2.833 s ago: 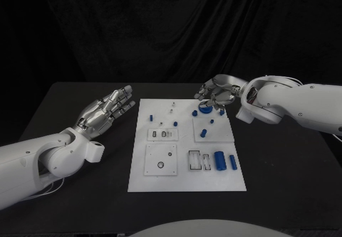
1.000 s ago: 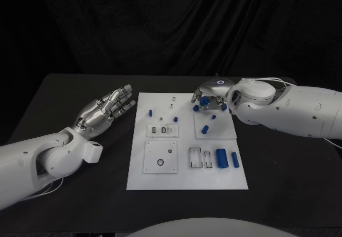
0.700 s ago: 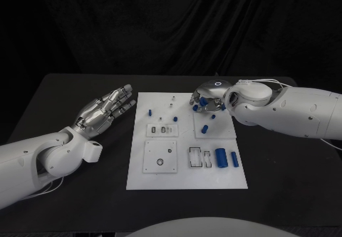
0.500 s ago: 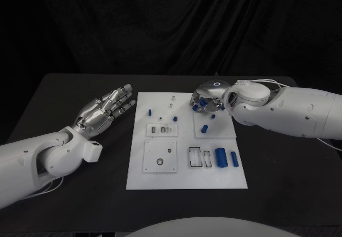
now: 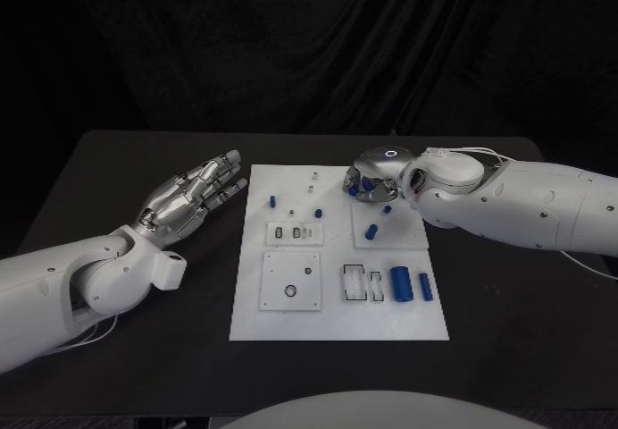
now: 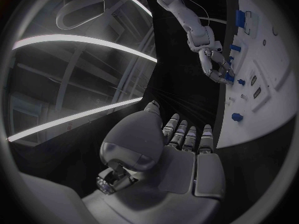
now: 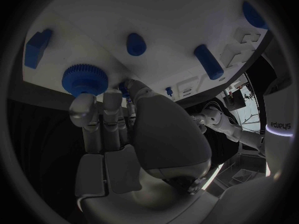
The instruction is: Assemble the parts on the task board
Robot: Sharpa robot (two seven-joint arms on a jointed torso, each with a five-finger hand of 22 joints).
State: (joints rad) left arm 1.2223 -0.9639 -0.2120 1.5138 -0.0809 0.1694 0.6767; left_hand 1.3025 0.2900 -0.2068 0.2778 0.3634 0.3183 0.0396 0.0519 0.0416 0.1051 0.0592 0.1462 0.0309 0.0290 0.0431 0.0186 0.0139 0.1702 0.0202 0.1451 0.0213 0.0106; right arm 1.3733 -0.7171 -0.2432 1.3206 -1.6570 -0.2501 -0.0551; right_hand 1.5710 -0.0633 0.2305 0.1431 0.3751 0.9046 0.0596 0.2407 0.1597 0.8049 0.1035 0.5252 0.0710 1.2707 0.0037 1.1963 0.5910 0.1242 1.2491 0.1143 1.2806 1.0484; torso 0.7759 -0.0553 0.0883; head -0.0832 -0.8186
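My right hand (image 5: 370,183) sits at the board's (image 5: 338,322) far edge – fingertips touching the blue gear (image 7: 84,78), grip unclear. Left hand (image 5: 191,195) spread flat, w/ nothing in it.

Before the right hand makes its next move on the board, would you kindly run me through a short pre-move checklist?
1. Right hand over the board's far right corner: ok.
2. Fingertips at the blue gear: ok, touching its edge.
3. Gear firmly gripped: cannot tell.
4. Left hand off the white board, fingers apart, holding nothing: ok.
5. Two blue cylinders lying at the board's near right, out of the way: ok.
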